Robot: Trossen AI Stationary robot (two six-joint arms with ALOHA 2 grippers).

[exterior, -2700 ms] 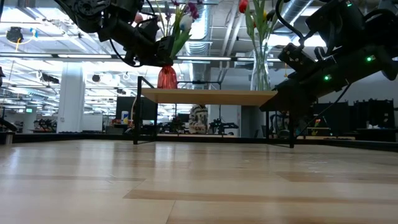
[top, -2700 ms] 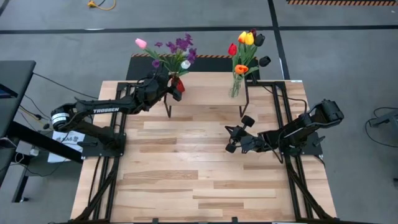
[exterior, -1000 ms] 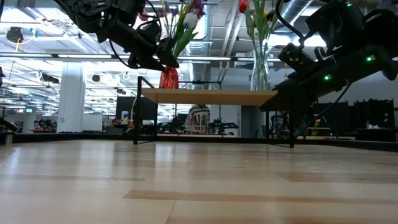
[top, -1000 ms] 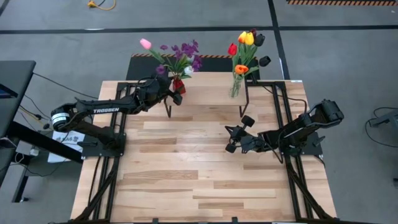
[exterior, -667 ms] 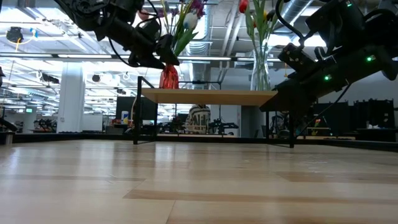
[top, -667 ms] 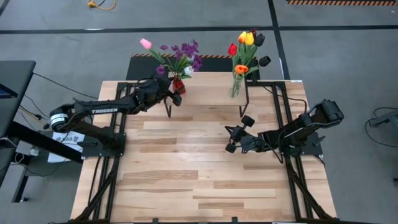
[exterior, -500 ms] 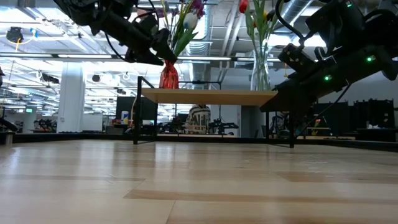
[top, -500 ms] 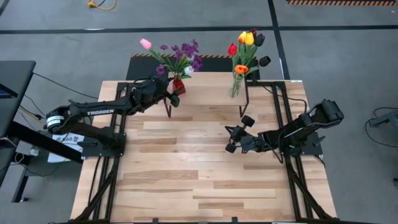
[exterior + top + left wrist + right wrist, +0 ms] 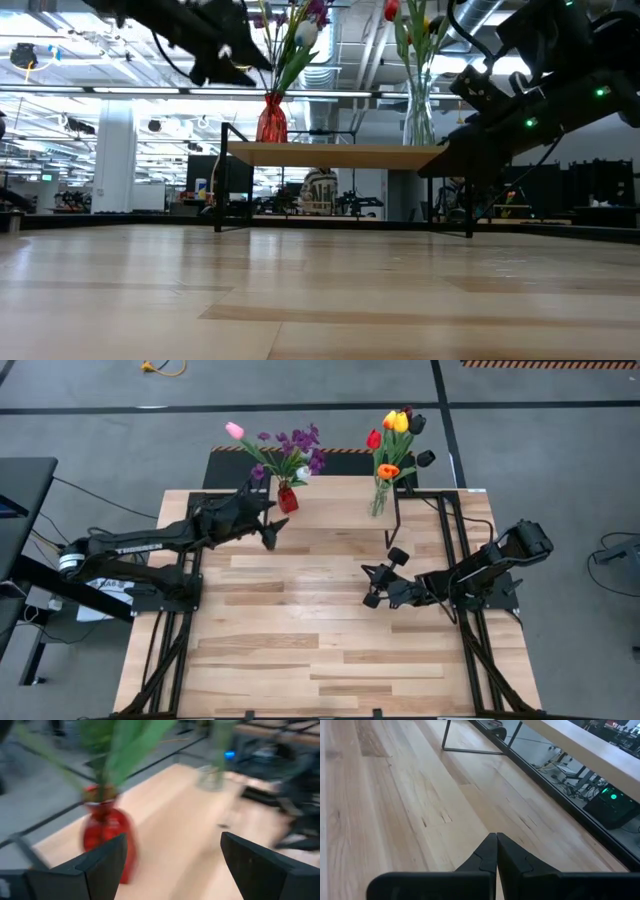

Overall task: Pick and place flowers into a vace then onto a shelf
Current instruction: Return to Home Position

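The left end effector [image 9: 268,526] hangs spread and empty, the red vase [image 9: 288,499] of flowers [image 9: 292,440] just ahead of it on the shelf [image 9: 335,505]. Farther off, the right end effector [image 9: 381,577] is clenched on nothing. That vase looks top-heavy and breakable; I'd grip its belly, never the limp stems.

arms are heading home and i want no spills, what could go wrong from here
1. The open left gripper sits close beside the red vase; a sideways swing while retreating could clip it or its flowers.
2. That vase stands near the shelf's left end, flowers spreading wide, so a knock might tip it off.
The right gripper, shut, hangs away from the shelf.
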